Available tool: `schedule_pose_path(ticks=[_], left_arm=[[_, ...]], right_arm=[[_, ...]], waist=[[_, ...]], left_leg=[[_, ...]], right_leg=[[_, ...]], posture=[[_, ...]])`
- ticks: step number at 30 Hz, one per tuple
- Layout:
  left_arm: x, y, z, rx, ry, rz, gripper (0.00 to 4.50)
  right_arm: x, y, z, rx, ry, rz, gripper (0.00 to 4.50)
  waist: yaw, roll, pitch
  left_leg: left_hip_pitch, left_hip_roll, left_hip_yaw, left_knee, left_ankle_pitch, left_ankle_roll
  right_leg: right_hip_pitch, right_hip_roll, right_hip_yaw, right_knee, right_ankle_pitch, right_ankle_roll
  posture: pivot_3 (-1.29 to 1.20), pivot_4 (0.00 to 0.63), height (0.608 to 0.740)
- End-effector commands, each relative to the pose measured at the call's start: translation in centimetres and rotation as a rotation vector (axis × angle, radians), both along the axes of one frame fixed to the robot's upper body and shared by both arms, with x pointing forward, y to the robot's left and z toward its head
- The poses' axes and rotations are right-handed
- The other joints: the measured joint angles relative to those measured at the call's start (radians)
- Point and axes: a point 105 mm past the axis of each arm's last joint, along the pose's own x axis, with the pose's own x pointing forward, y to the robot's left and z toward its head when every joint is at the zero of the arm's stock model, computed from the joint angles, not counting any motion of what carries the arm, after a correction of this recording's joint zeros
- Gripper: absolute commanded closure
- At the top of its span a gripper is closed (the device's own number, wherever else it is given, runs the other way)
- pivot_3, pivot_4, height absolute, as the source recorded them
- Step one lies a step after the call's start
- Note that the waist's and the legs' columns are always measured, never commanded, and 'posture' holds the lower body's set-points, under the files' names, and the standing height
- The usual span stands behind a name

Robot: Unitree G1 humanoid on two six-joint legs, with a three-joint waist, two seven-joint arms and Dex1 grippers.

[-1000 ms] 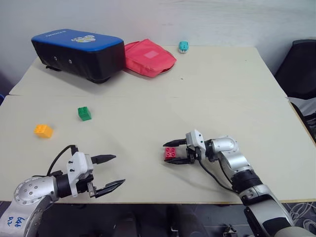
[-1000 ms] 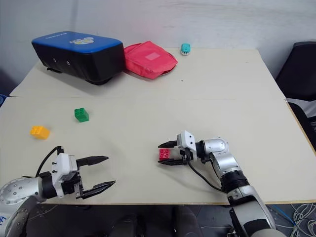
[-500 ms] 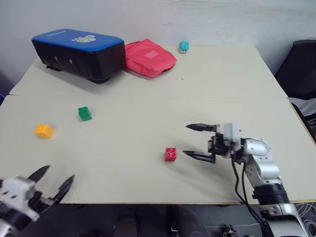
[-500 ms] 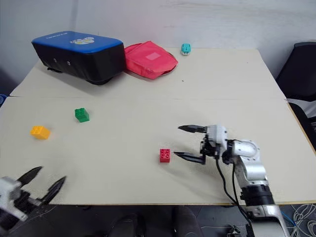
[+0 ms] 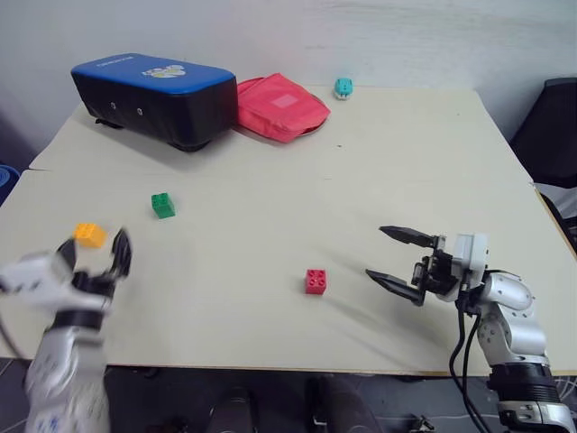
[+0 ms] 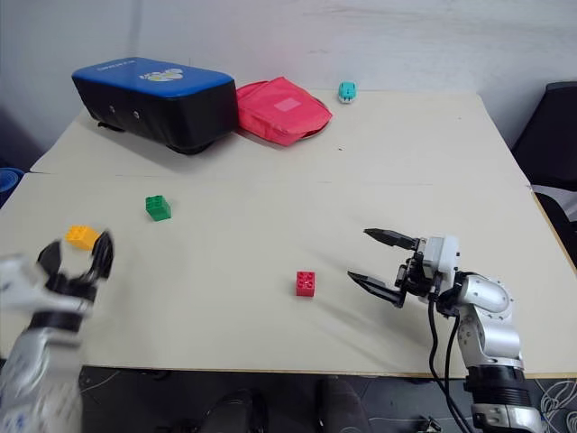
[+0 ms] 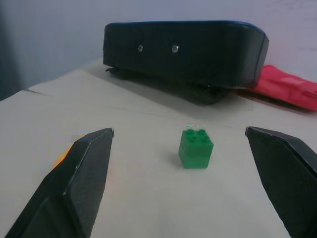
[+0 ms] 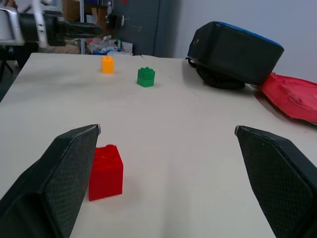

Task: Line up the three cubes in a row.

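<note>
- red cube (image 5: pixel 315 281): sitting alone on the tabletop (image 5: pixel 379 180), near the front edge, roughly mid-width. Studs up.
- right end effector (image 5: pixel 393 262): fingers spread wide, holding nothing. Points toward the red cube from its right, tips near the cube but clearly apart from it. In the right wrist view the red cube (image 8: pixel 105 172) sits just beside one finger, partly hidden by it.
- green cube (image 5: pixel 163 205): on the left half of the tabletop, well apart from the red one and farther back, in front of the black-and-blue case (image 5: pixel 155 97).
- orange-yellow cube (image 5: pixel 89 234): near the left edge of the tabletop, left of and a bit closer than the green one.
- left end effector (image 5: pixel 95 253): motion-blurred, raised at the left front, fingers wide apart and empty. It sits right next to the orange-yellow cube in the head views; can't tell whether it touches.
- left wrist view: green cube (image 7: pixel 196 148) framed between the two open fingers, well ahead of the tips; orange blur behind one finger.
- The three cubes form no row: red far from the other two, green and orange-yellow near each other on the left.
- Back of tabletop: red fabric pouch (image 5: pixel 282 107) touching the case, small teal toy (image 5: pixel 343 87) just right of the pouch.
</note>
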Motion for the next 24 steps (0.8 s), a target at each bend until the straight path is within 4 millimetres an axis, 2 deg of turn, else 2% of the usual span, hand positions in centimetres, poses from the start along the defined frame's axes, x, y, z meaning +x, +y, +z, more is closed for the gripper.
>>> schedule_pose_path(ticks=[1,3,5,9,15,20,23,24], left_arm=[[2.8,1.3,-0.9,-0.038,0.102,0.162,0.00],[5.4,0.3,0.5,-0.037,0.100,0.171,0.00],[6.9,-0.2,1.1,-0.053,0.108,0.183,0.00],[10.2,-1.3,0.5,0.048,0.148,0.160,0.00],[11.8,-1.4,-1.4,0.018,0.198,0.192,0.00],[12.4,-2.1,-1.2,0.045,0.216,0.196,0.00],[13.0,-2.6,-1.9,0.034,0.263,0.169,0.00],[13.0,-2.6,-2.2,0.032,0.277,0.174,0.20]], right_arm=[[-0.2,0.7,2.0,0.050,-0.088,0.009,0.03],[-0.3,1.5,2.5,0.071,-0.096,0.023,0.03],[-0.2,1.7,2.6,0.083,-0.093,0.022,0.03],[-0.3,2.0,2.6,0.082,-0.091,0.021,0.03],[-0.9,2.5,2.7,0.109,-0.105,0.006,0.03],[-1.2,2.5,2.0,0.108,-0.088,-0.009,0.03],[-1.0,2.5,2.3,0.148,-0.092,-0.029,0.03],[-1.0,2.6,2.4,0.156,-0.094,-0.029,0.00]], waist=[[-0.004,0.000,0.000],[-0.002,0.000,0.000],[0.002,0.000,0.000],[0.004,0.000,0.000],[0.002,0.000,0.000],[0.006,-0.001,0.000],[0.006,-0.001,0.000],[0.006,-0.001,0.000]], left_leg=[[0.000,0.000,0.000,0.000,0.000,0.000],[0.000,0.001,0.001,0.000,0.000,0.000],[-0.002,0.001,0.001,0.001,0.001,-0.002],[-0.002,0.001,0.001,0.001,0.001,-0.002],[-0.001,0.002,0.002,0.001,0.002,-0.003],[-0.002,0.001,0.002,0.001,0.002,-0.003],[-0.002,0.001,0.002,0.001,0.002,-0.002],[-0.002,0.001,0.002,0.001,0.002,-0.003]], right_leg=[[0.000,0.000,0.000,0.000,0.000,0.000],[-0.001,0.001,0.001,0.000,0.000,0.000],[-0.003,0.001,0.000,0.000,0.000,0.000],[-0.002,0.000,-0.001,0.000,0.000,0.000],[-0.004,0.001,0.000,0.001,0.000,0.000],[-0.003,0.000,-0.001,0.001,0.000,0.000],[-0.003,0.000,-0.001,0.001,0.000,0.000],[-0.003,0.000,-0.001,0.002,0.000,0.000]], posture=[[0.00,0.150,0.740],[0.00,0.150,0.740],[0.00,0.150,0.740],[0.00,0.150,0.740],[0.00,0.150,0.740],[0.00,0.150,0.740],[0.00,0.150,0.740],[0.00,0.150,0.740]])
